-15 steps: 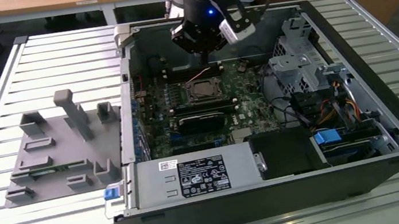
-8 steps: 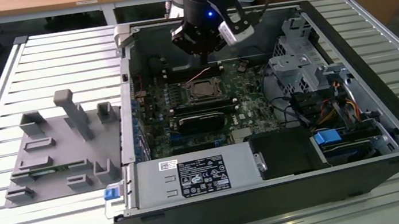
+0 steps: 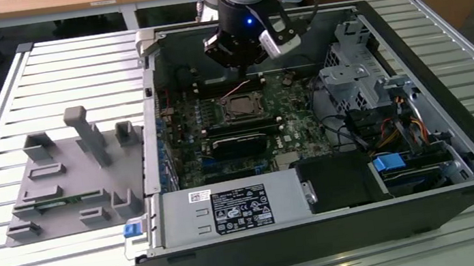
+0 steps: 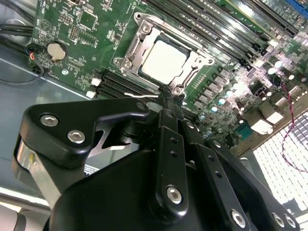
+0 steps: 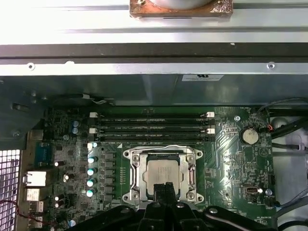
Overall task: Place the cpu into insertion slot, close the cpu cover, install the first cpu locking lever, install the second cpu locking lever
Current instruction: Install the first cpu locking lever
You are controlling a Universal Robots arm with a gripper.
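The cpu (image 5: 162,172) (image 4: 163,60) lies flat in the insertion slot (image 3: 241,109) on the green motherboard. Its silvery top shows through the window of the cpu cover (image 5: 136,174) (image 4: 129,57), which lies flat around it. My gripper (image 5: 163,187) (image 4: 169,95) (image 3: 243,72) hangs just over the socket's edge with its black fingers pressed together, shut. A thin silver lever wire (image 4: 137,95) sticks out beside the fingertips. I cannot tell whether the fingers touch it, or how the levers along the socket's sides stand.
Long black memory slots (image 5: 151,127) run beside the socket, with a coin battery (image 5: 249,135) nearby. Case walls enclose the board. A drive cage (image 3: 354,83) and cables stand at the exterior view's right, a power supply (image 3: 228,210) in front. A grey fixture (image 3: 68,176) sits outside the case.
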